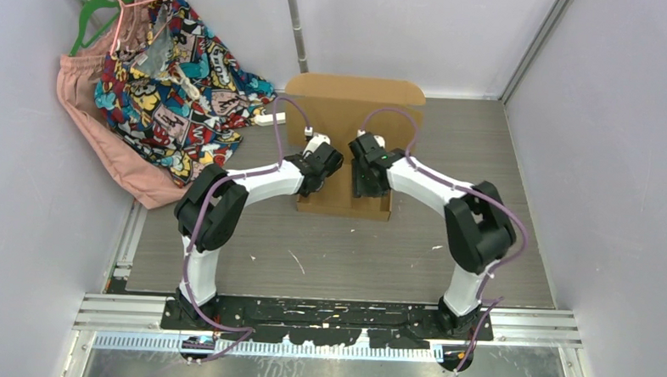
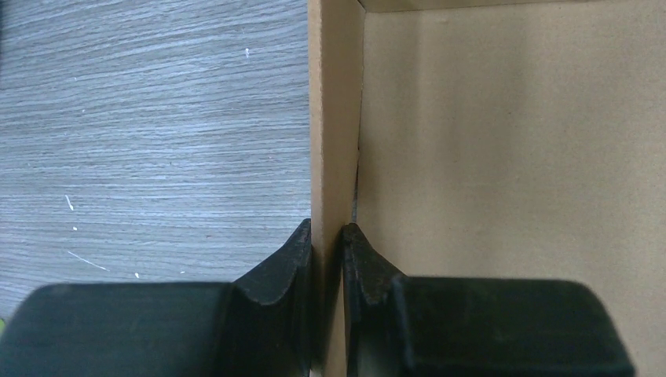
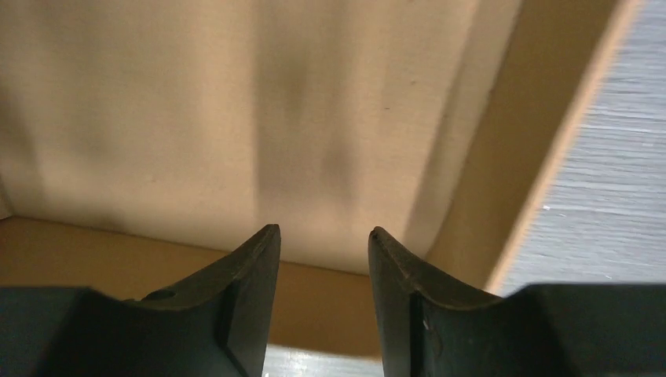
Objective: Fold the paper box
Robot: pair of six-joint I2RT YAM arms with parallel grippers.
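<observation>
The paper box (image 1: pixel 351 100) sits on the grey wood-grain surface (image 1: pixel 344 257), midway between the left and right edges and toward the far edge. It is partly folded: its side walls are raised and its wide rear flap stands upright at the far edge. The left gripper (image 2: pixel 326 236) is clamped on the box's left side wall, with 1 of its black fingers (image 2: pixel 283 267) on the outside, over the bare surface, and the other on the inside, over the box floor, so the cardboard is pinched between them. The right gripper (image 3: pixel 323 236) is over the inside of the box near its right side wall; its 2 fingers (image 3: pixel 251 275) stand moderately apart with nothing between them, and the box's pale floor shows through the gap. Whether they touch the cardboard cannot be told. At the far-left corner of the surface a multicoloured patterned garment (image 1: pixel 178 80) lies over a pink garment (image 1: pixel 103 136), with a green hanger (image 1: pixel 96 12) above them against the wall
</observation>
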